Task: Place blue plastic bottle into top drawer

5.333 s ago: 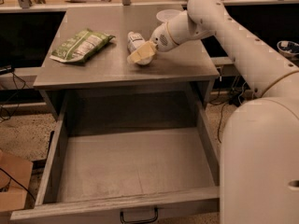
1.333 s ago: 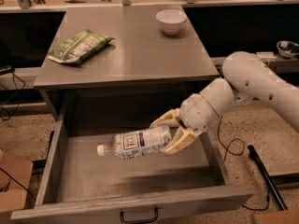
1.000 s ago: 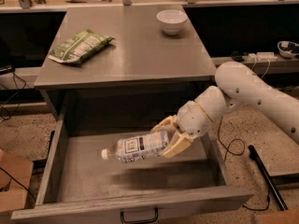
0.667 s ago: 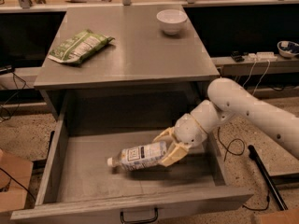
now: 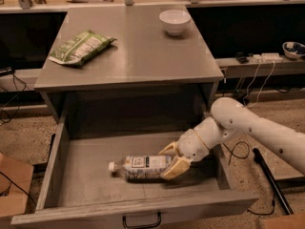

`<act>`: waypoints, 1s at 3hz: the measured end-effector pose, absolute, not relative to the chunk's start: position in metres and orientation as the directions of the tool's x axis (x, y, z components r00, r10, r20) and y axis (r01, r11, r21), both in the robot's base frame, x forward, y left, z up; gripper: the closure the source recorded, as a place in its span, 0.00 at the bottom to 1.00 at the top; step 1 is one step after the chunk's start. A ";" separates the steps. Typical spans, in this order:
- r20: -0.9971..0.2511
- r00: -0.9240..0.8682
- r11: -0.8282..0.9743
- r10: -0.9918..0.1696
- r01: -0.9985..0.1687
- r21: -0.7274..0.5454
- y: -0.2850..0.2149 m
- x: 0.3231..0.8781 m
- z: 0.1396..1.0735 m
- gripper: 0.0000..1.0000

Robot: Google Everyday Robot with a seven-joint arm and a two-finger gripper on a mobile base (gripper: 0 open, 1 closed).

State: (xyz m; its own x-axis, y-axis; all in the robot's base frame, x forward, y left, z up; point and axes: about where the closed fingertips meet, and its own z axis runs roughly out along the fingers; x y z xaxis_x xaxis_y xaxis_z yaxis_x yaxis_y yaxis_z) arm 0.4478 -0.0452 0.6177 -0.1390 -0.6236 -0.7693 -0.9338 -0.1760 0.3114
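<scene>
Robotics lab or workshop with a grey metal surface (image 5: 143,56).
Cables (image 5: 259,75) trail over a speckled floor (image 5: 24,137), cluttered benches (image 5: 248,63) stand behind, and the pincer (image 5: 165,164) releases a blue plastic bottle (image 5: 140,167) inside the open top drawer (image 5: 133,209).

Dim, warm light falls from above onto the worktop (image 5: 143,56), leaving a pale sheen. Below the worktop, deep shadow fills the top drawer's (image 5: 52,166) back, where the hand (image 5: 164,164), releasing the blue plastic bottle (image 5: 138,166), casts a dark patch.
</scene>
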 end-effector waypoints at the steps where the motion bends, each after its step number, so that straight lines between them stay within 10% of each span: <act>1: -0.769 -0.139 -0.176 -0.624 -0.934 0.311 -0.045 0.448 0.618 0.21; 2: -0.769 -0.139 -0.176 -0.624 -0.934 0.311 -0.045 0.448 0.618 0.01; 3: -0.769 -0.139 -0.176 -0.624 -0.934 0.311 -0.045 0.448 0.618 0.00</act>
